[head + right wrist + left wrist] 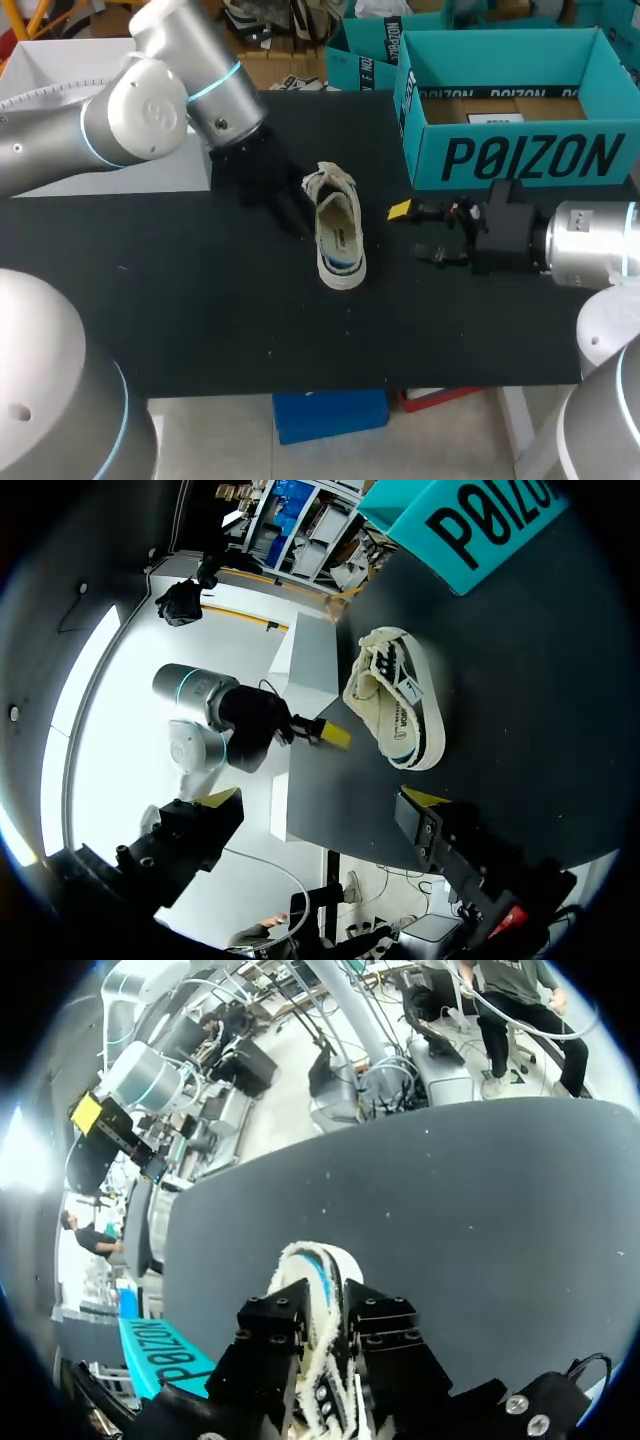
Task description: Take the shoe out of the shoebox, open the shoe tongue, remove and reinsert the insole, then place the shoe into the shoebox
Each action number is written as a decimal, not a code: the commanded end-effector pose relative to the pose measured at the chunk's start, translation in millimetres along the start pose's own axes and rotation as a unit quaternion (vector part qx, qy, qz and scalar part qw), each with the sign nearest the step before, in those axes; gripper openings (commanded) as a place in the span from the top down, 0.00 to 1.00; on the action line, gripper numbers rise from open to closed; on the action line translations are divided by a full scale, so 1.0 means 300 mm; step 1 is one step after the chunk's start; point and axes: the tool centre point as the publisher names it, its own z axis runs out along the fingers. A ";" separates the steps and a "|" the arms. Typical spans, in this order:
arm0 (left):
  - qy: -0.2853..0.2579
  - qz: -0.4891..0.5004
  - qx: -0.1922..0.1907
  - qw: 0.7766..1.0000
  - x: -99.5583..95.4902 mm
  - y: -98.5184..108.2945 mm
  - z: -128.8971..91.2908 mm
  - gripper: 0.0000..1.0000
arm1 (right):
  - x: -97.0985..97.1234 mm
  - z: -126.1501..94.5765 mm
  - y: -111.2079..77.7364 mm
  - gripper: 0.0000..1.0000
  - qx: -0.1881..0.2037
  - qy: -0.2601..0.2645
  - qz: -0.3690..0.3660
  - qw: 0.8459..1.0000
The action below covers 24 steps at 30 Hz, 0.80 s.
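Shoe (pixel 338 232) lies on table (pixel 200 300) by left claw (pixel 298 212); right claw (pixel 420 232) spread wide

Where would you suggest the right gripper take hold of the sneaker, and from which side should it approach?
Probably the heel rim of the sneaker, from above. It stands upright on its sole, opening up, so one finger could go inside the heel and one outside. The open right gripper lies off the sneaker's side with a free path to the heel, while the left arm crowds the laced end.

Item: cream low-top shoe (pixel 338 240), white sole, laces loose, upright, outside the shoebox (pixel 520 158), near its corner. Shoebox teal, lidless.
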 end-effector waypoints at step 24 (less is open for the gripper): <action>0.062 0.023 -0.014 0.998 -0.049 0.055 0.175 1.00 | 0.001 0.001 0.000 0.00 0.000 -0.001 0.000 1.000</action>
